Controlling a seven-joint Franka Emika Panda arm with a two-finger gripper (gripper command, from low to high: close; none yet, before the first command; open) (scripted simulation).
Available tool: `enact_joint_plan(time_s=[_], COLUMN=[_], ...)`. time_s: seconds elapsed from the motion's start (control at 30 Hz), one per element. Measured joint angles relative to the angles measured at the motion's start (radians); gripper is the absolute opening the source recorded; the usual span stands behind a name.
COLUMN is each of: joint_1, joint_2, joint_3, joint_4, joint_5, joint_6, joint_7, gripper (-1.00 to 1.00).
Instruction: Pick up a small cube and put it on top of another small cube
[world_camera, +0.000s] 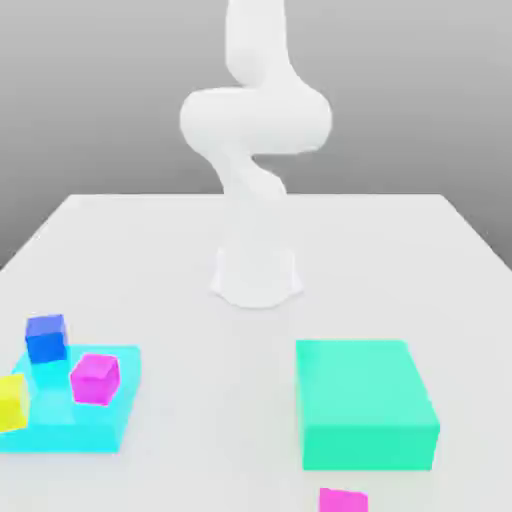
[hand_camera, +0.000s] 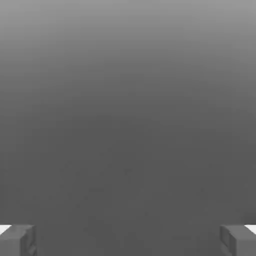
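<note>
Three small cubes sit at the exterior view's left on a flat cyan slab (world_camera: 85, 425): a blue cube (world_camera: 45, 338) at its far corner, a magenta cube (world_camera: 95, 379) near its middle, and a yellow cube (world_camera: 10, 402) at the picture's edge. Another magenta cube (world_camera: 343, 500) lies at the near edge, in front of the teal block. In the hand view my gripper (hand_camera: 128, 241) is open, its grey fingertips (hand_camera: 17, 240) far apart with nothing between them, and plain grey backdrop lies beyond. The white arm (world_camera: 255, 120) rises from its base and leaves the picture at the top.
A large teal block (world_camera: 366, 403) stands on the white table (world_camera: 180, 250) at the exterior view's right. The arm's round base (world_camera: 256, 275) sits mid-table behind both slabs.
</note>
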Motion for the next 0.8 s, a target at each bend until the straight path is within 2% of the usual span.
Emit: enact_joint_plan(time_s=[0.47,0.8], joint_1=[-0.041,-0.011], joint_2=[0.514,0.875], joint_3=[0.111,0.13], joint_4=[0.017,0.028], joint_5=[-0.082,-0.124], joint_6=[0.14,0.24], joint_7=[0.194,0.319], gripper=[0.0,0.0])
